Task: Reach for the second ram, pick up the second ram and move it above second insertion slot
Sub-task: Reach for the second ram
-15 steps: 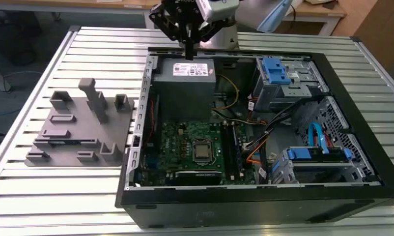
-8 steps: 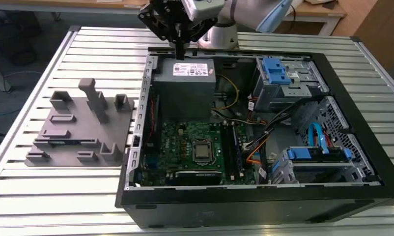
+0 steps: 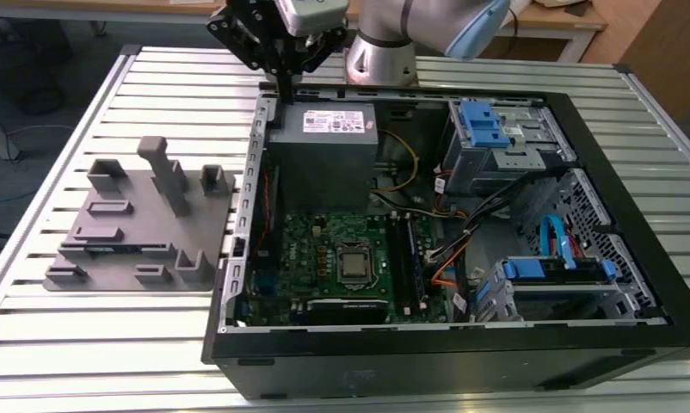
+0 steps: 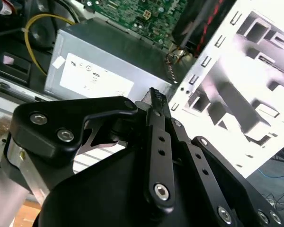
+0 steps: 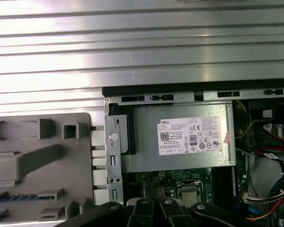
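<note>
The exterior view shows my tool hanging over the computer case, at its corner by the power supply. The first wrist view shows the second ram standing on its long edge in the grey fixture beside that case. My tool's fingertips are pressed together, empty, well apart from the ram.

A slatted metal tabletop carries an open black computer case, which lies on its side and takes the middle and the exterior view's right part of the tabletop. Just beside it, toward the tabletop's edge at the exterior view's left, lies a grey plastic fixture with upright blocks. Inside the case a grey power supply with a white label sits at the far wall, and a green motherboard lies nearer the tabletop's near edge. Blue drive brackets stand at the exterior view's right.
</note>
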Robot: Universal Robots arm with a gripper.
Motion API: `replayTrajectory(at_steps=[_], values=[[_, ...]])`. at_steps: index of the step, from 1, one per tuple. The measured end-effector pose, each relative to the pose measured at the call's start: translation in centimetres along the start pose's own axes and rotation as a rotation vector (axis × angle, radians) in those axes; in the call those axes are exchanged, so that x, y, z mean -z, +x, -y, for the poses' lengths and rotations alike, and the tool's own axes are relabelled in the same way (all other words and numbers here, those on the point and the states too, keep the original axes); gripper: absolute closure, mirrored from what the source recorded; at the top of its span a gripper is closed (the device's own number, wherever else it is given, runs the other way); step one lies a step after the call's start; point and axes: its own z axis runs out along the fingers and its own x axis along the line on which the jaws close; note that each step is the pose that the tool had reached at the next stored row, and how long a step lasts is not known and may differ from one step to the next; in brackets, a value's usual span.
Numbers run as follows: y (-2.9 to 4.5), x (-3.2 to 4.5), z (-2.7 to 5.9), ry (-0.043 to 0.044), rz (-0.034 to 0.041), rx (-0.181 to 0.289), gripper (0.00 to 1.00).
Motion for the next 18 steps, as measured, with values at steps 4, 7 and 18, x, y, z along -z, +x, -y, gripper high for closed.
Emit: replayTrajectory(at_steps=[4,7,18], values=[[1.24,0.04,0.09,0.0000,0.0002,0.000,0.89],[1.95,0.05,0.15,0.0000,0.0002,0.000,0.89],[5.02,0.10,0.38,0.0000,0.0002,0.000,0.89]])
